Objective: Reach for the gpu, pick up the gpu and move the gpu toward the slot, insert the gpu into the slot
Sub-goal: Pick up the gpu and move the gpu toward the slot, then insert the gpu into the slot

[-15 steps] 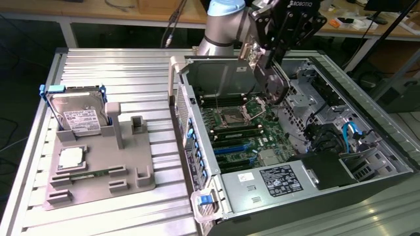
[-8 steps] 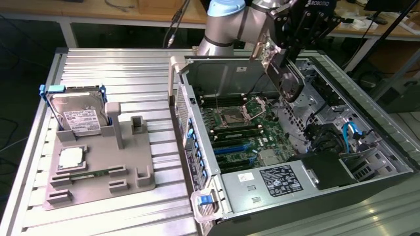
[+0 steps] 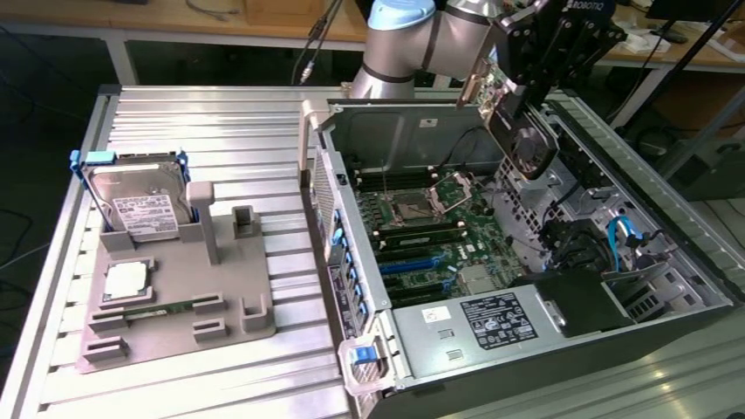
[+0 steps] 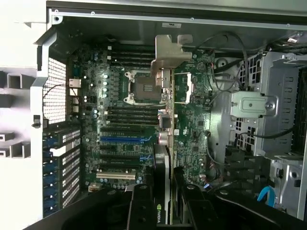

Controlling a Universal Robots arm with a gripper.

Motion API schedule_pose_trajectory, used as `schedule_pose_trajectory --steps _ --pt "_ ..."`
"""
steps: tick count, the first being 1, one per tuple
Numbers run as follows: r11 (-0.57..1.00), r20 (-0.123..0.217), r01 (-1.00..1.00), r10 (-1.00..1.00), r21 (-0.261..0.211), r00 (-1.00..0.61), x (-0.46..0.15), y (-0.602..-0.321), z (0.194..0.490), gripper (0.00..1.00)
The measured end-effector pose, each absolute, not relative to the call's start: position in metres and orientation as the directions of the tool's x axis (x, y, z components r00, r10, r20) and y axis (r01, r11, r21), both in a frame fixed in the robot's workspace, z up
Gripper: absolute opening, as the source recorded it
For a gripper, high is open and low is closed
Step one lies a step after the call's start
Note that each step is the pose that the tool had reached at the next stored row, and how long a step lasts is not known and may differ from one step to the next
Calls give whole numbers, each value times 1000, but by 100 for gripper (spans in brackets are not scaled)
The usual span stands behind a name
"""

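Observation:
The gpu (image 3: 526, 144) hangs in the air over the back of the open computer case, its black fan shroud toward the exterior view's right. My gripper (image 3: 510, 94) is shut on its upper edge. In the wrist view the gpu (image 4: 165, 120) shows edge-on, with its silver bracket (image 4: 168, 50) at the far end and my black fingers (image 4: 143, 207) clamped on both sides of the card. The blue slot (image 3: 407, 260) (image 4: 122, 139) lies on the green motherboard (image 3: 460, 231) below, apart from the card.
Memory slots and the metal-framed CPU socket (image 3: 420, 206) sit near the slot. Case walls, a power supply (image 3: 489, 319), cables (image 3: 623, 236) and a drive cage (image 4: 283, 105) hem in the board. On the exterior view's left, a grey fixture (image 3: 222, 301) holds a hard drive (image 3: 138, 208) and a CPU chip (image 3: 126, 279).

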State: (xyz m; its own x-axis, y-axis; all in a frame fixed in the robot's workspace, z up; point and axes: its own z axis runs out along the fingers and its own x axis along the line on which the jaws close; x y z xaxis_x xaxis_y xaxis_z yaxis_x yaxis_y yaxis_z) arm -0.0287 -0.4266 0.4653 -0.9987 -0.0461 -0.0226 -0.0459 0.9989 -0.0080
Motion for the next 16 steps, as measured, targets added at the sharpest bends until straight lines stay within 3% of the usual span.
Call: schedule_pose_trajectory --steps 16 --pt "998 -23 -62 -62 -9 -998 -29 -427 465 27"
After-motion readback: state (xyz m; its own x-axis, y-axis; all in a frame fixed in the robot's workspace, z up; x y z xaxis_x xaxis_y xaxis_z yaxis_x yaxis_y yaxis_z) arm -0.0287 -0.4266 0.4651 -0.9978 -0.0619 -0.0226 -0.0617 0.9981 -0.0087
